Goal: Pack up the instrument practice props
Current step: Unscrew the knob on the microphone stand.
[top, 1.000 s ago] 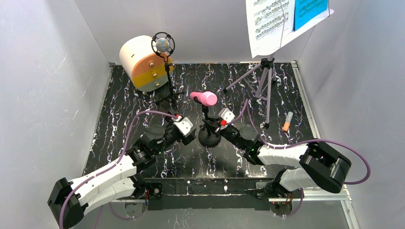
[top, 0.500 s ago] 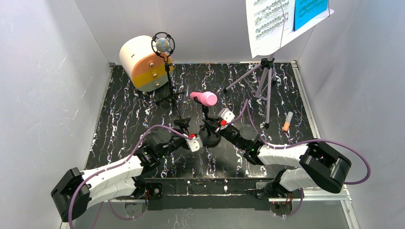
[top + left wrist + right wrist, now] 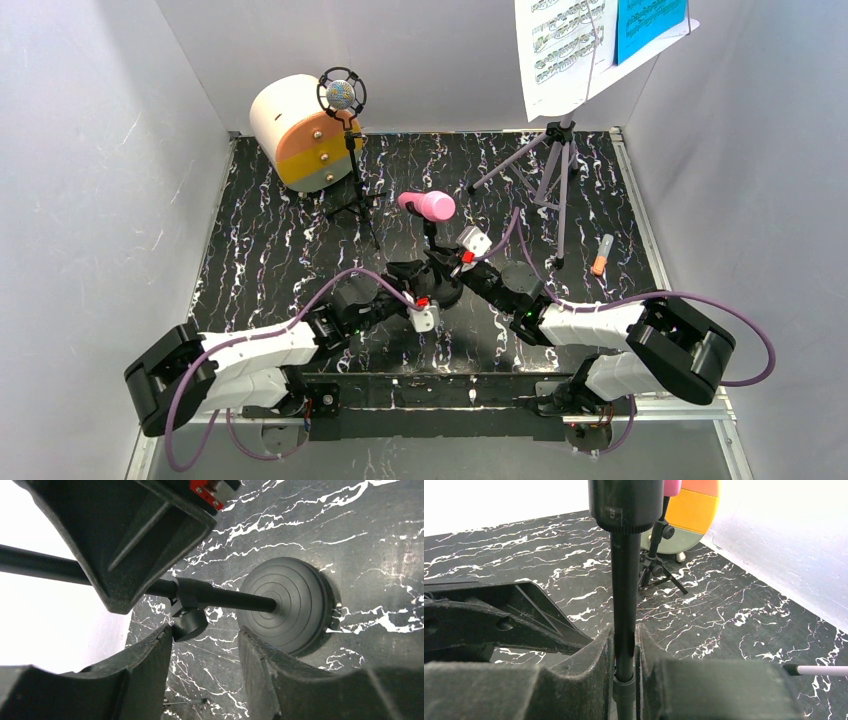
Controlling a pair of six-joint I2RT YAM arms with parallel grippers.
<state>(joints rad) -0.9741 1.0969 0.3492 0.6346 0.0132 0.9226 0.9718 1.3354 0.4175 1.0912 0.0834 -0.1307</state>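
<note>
Taking down the stand of the pink toy microphone (image 3: 428, 206) looks like the current step: the right gripper (image 3: 625, 645) pinches its black pole (image 3: 625, 590) between narrow fingers, with the mic above them. The left gripper (image 3: 206, 635), fingers half apart and empty, has the clamp knob (image 3: 190, 624) just beyond its tips; closing on it seems next.

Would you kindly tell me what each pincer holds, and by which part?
The right pincer clamps the black microphone stand by its thin pole. The left pincer, open, holds nothing.
</note>
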